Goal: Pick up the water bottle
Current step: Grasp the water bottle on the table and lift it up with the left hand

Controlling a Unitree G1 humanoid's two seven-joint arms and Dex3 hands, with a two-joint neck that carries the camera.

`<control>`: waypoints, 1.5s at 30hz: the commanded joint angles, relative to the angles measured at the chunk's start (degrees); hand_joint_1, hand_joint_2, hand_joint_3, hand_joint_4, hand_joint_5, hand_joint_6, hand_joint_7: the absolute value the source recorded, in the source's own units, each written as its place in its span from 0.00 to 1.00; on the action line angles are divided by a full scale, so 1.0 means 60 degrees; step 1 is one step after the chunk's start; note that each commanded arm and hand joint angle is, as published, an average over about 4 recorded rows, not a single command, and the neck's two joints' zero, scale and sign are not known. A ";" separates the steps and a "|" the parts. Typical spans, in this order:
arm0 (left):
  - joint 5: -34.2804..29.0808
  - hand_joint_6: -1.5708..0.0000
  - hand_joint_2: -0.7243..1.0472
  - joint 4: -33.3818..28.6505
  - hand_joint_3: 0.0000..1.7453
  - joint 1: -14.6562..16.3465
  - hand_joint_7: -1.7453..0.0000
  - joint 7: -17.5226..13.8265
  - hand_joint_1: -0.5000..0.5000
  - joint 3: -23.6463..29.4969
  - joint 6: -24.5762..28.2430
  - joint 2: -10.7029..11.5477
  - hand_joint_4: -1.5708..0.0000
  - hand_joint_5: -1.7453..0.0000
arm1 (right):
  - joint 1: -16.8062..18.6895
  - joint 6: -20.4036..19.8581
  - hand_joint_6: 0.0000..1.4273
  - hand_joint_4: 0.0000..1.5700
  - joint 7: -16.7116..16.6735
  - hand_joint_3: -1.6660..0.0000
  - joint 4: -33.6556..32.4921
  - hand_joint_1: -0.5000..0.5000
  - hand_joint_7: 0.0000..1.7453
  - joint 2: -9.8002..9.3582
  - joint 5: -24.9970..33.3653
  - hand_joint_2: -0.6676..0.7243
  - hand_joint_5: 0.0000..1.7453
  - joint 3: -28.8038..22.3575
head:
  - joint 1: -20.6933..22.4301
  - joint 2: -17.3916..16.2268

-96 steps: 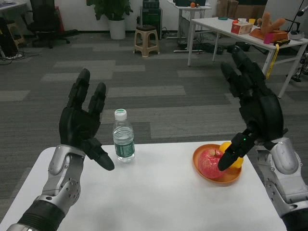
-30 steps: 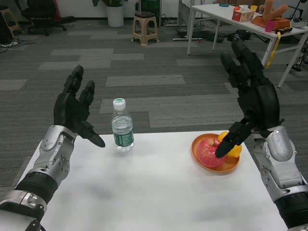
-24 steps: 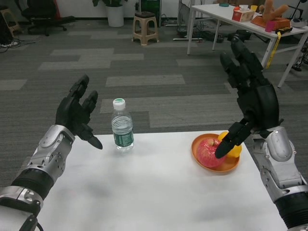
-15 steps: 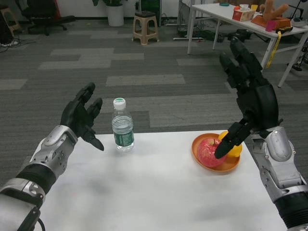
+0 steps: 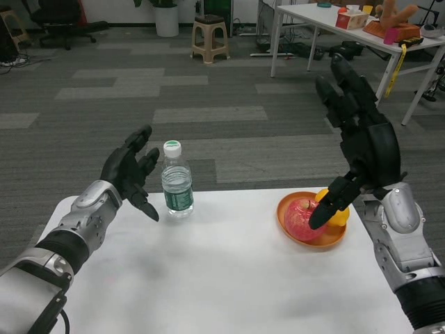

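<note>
The water bottle (image 5: 177,181) stands upright on the white table (image 5: 222,278) near its far edge, at about 10 o'clock from the table's middle; it is clear, with a white cap and a green label around its lower body. The left hand (image 5: 131,174) sits at 9 o'clock of the bottle, just beside it and not touching, palm turned toward the bottle, with the fingers (image 5: 142,139) angled up and holding nothing; the thumb points down toward the table. The silver left forearm (image 5: 76,226) runs back from the hand toward 7 o'clock. The right hand (image 5: 365,139) is raised above the right side of the table, well apart from the bottle, with the fingers extended upward and apart and nothing held; its thumb reaches down in front of the orange plate (image 5: 313,223). The plate lies at 3 o'clock of the bottle, near the table's right edge, and carries a red apple (image 5: 299,219) with a yellow-orange fruit (image 5: 337,212) behind it. Beyond the table the grey carpeted floor (image 5: 208,104) extends to a beige stool (image 5: 211,40) at 12 o'clock and a second white table (image 5: 334,24) at 1 o'clock bearing small mixed items
</note>
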 commanded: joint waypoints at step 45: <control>-0.1099 1.00 0.00 0.1821 0.05 -0.1215 0.96 0.0084 0.02 -0.4398 0.0344 -0.0303 1.00 1.00 | -0.0143 -0.0068 0.00 0.00 -0.0001 1.00 0.0193 0.04 0.00 0.0109 0.0059 0.82 0.00 0.0492 | 0.0270 -0.0258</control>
